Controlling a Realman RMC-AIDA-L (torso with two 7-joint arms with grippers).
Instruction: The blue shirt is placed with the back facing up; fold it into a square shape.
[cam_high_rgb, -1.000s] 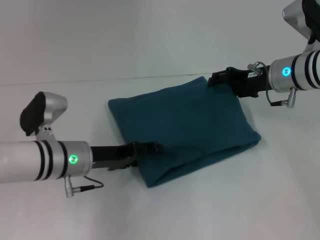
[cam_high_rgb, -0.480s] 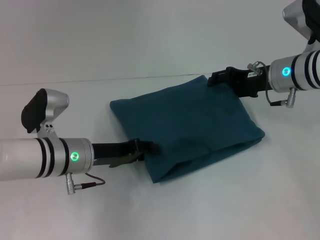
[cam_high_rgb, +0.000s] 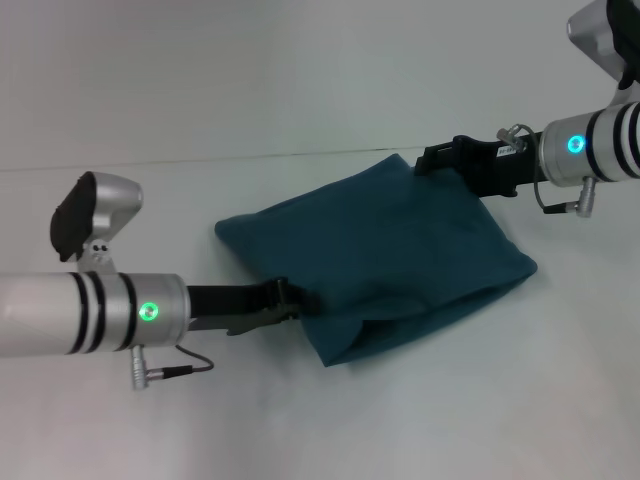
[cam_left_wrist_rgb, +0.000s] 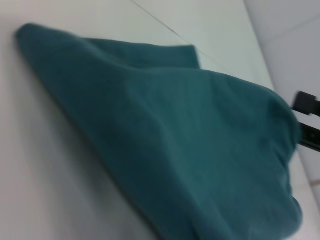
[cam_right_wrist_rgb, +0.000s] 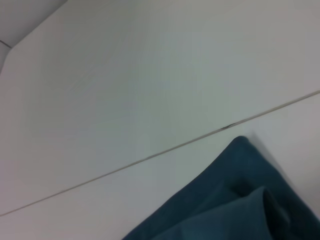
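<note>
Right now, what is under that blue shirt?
The blue shirt lies folded on the white table. The left gripper reaches into its near edge; anything else beneath is covered.

- One blue shirt (cam_high_rgb: 385, 255) is lying folded on the table (cam_high_rgb: 480, 420); no second cloth is showing.
- Two grippers are reaching it: the left gripper (cam_high_rgb: 298, 300) at the near edge, the right gripper (cam_high_rgb: 432, 160) at the far corner.
- One white table is carrying it all.
</note>
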